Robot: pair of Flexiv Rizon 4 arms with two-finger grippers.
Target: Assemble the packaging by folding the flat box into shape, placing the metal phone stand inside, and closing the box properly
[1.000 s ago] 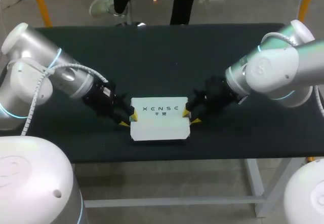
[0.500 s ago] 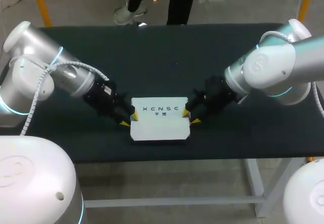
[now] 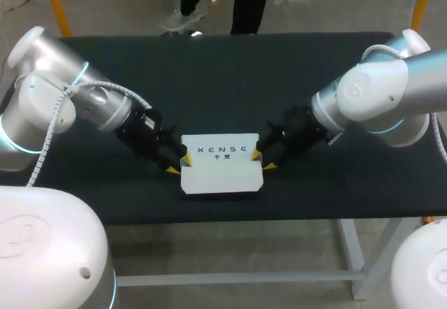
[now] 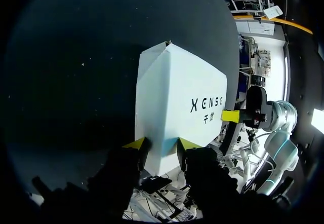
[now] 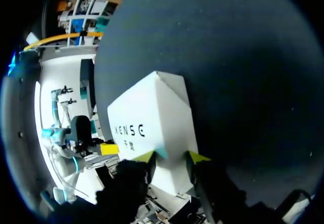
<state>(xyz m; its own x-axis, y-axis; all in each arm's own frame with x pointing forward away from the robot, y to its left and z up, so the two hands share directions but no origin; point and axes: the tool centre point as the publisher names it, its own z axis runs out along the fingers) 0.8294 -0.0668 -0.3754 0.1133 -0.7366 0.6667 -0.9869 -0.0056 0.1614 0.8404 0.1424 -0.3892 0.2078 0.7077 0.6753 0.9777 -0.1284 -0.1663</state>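
Note:
The white box (image 3: 221,164), folded into shape with print on its lid, lies near the front edge of the black table (image 3: 223,71). My left gripper (image 3: 178,163) holds the box's left end, and my right gripper (image 3: 262,161) holds its right end. In the left wrist view that end of the box (image 4: 174,102) sits between the yellow fingertips (image 4: 135,144) of the gripper (image 4: 162,144), both touching it. The right wrist view shows the same: the box (image 5: 152,115) is pinched in the gripper (image 5: 171,157). No metal phone stand is in view.
Dark tabletop stretches behind and to both sides of the box. The front table edge (image 3: 223,218) runs a short way below the box. From the left wrist view, the other arm's yellow tip (image 4: 230,116) shows past the box.
The left arm's upper links have shifted slightly. The box and both grippers stay where they were.

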